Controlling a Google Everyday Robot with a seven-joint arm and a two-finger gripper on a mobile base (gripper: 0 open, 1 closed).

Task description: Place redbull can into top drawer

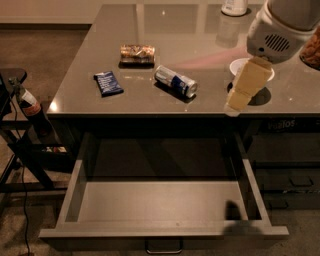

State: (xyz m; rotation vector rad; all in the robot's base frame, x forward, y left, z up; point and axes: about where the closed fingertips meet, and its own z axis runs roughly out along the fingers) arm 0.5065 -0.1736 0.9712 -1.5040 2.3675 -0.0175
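Observation:
The redbull can [176, 81] lies on its side near the middle of the grey table top [200, 35]. It is silver and blue, with a shiny end facing front-right. The top drawer [165, 231] below the table is pulled wide open, and its inside shows nothing in it. Its small metal handle [164, 247] is at the bottom edge. My gripper [233, 106], cream-coloured under a white wrist, hangs over the table's front right edge. It is to the right of the can and apart from it, holding nothing I can see.
A white bowl [239, 65] sits partly hidden behind the gripper. A dark-blue snack wrapper [108, 83] and a brown snack bag [137, 53] lie left of the can. A white container [234, 7] stands at the back. Darker drawers [290, 175] are at the right. A black stand with a bottle [30, 105] is at the left.

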